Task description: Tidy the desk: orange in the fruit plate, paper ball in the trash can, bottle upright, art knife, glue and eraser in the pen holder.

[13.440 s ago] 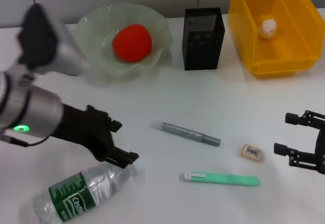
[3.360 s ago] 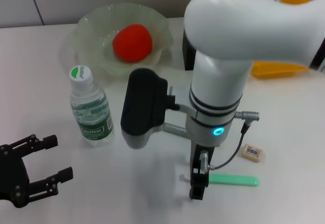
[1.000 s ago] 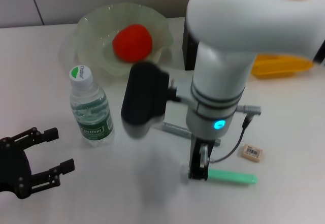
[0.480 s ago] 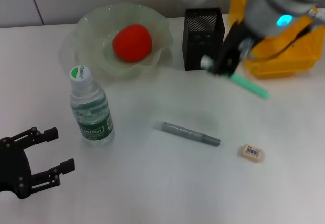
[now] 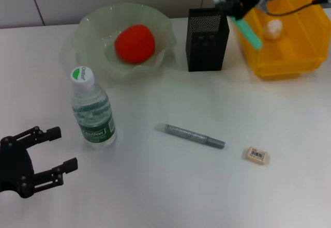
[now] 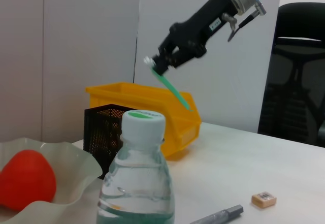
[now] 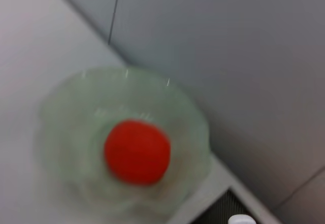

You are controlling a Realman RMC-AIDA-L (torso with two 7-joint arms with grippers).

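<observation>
right gripper at upper right clamps the green art knife tilted, so level it plumb over the pen holder before letting go.

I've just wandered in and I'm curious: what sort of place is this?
Probably an office or lab desk set up for a tidying test: a white table with a mesh pen holder, a yellow bin, and a black office chair behind.
</observation>
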